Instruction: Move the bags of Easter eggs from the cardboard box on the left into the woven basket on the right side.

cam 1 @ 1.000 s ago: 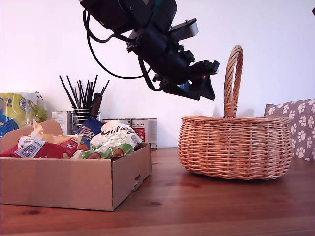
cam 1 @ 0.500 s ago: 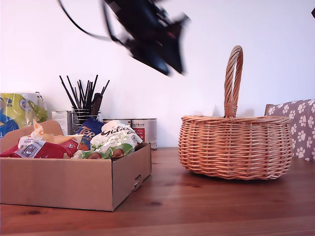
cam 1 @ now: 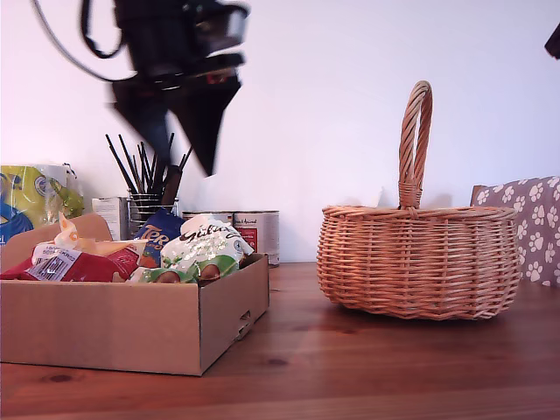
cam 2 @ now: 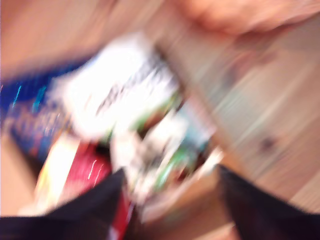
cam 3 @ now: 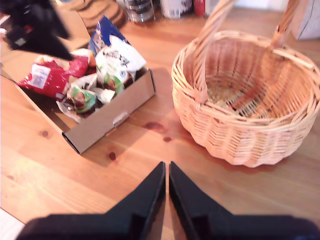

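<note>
The cardboard box stands at the exterior view's left. White-and-green bags of Easter eggs lie in it among other packets. My first gripper hangs blurred in the air above the box, pointing down at the bags, open and holding nothing. The woven basket stands at the exterior view's right, and only wicker shows inside it. My second gripper is shut and empty, high over the bare wood in front of box and basket.
A red packet and a blue packet share the box. Behind it stand a wire cup of black sticks and tins. A paw-print cloth sits at the exterior view's right edge.
My first arm has swung from beside the basket handle toward the exterior view's left, and it now hangs above the box with its gripper pointing down. Box, bags and basket have not moved.
</note>
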### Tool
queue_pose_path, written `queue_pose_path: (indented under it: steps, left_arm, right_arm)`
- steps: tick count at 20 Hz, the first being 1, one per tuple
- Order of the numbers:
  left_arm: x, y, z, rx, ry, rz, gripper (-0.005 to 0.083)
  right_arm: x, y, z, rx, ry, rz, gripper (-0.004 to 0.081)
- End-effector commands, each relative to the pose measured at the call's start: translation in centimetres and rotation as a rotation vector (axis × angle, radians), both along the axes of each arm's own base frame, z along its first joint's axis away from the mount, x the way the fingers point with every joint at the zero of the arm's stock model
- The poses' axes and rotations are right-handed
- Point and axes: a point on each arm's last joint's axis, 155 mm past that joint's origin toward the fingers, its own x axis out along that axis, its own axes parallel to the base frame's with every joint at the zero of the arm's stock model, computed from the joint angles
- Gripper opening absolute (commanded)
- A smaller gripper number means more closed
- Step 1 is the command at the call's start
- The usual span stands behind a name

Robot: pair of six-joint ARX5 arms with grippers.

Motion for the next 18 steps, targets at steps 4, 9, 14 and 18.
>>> queue_pose_path:
  steps: [4, 9, 14, 18]
  left_arm:
    - [0.2, 2.4, 0.1, 0.066, -0.016, 0.076, 0.079]
    - [-0.1, 0.5, -1.1, -0.093, 0.086, 0.092, 0.079]
    - [0.6, -0.2, -5.3, -0.063, 0.169, 0.122, 0.079]
    - [1.5, -0.7, -8.0, -0.048, 0.192, 0.133, 0.079]
  right_arm:
    - [0.3, -0.1, -1.6, -0.015, 0.045, -0.01, -0.0002]
    - [0.4, -0.1, -2.0, -0.02, 0.061, -0.01, -0.0002]
    - [0.5, 0.0, -1.9, -0.018, 0.054, -0.01, -0.0002]
    - [0.5, 0.0, -1.9, -0.018, 0.054, -0.01, -0.0002]
